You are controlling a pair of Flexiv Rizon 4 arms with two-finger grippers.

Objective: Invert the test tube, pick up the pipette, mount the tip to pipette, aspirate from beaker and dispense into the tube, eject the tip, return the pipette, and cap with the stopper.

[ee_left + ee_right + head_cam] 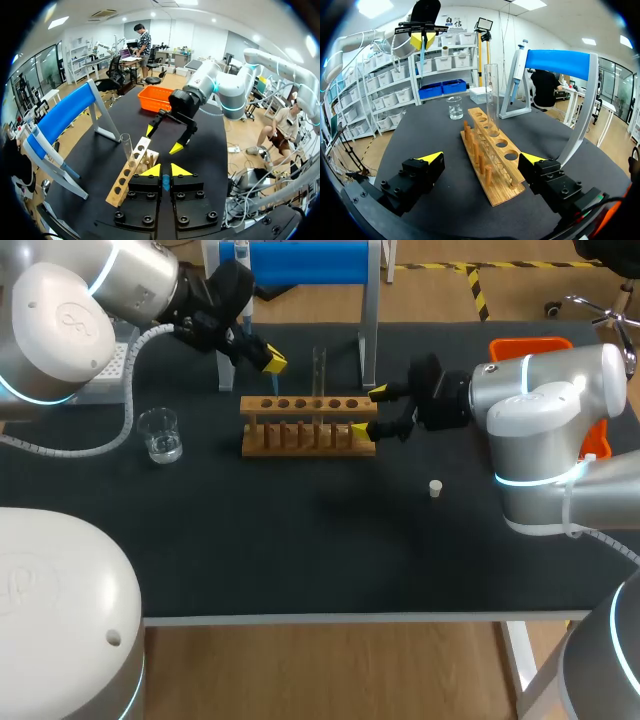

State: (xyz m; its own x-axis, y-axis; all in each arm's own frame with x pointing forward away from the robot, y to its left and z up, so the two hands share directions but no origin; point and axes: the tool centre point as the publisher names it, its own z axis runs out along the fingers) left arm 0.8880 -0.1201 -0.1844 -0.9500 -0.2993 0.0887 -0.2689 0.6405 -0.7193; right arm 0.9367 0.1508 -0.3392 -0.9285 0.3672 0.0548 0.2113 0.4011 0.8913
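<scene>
A clear test tube [319, 368] [491, 95] stands upright in a middle hole of the wooden rack [308, 426] [131, 172]. My right gripper [368, 412] [482, 159] is open, its fingers either side of the rack's right end without touching it. My left gripper [272, 362] [165, 171] hovers above and behind the rack's left end, shut on a thin blue pipette tip [165, 182] [423, 49] that points down. The pipette [518, 65] hangs on the blue stand [305, 260]. A beaker [160, 433] of clear liquid sits to the left. The white stopper [435, 488] lies to the right, in front of the rack.
An orange bin [530, 345] stands at the back right behind my right arm. A white tip box [108, 370] sits at the back left under my left arm. The stand's legs [369, 330] rise just behind the rack.
</scene>
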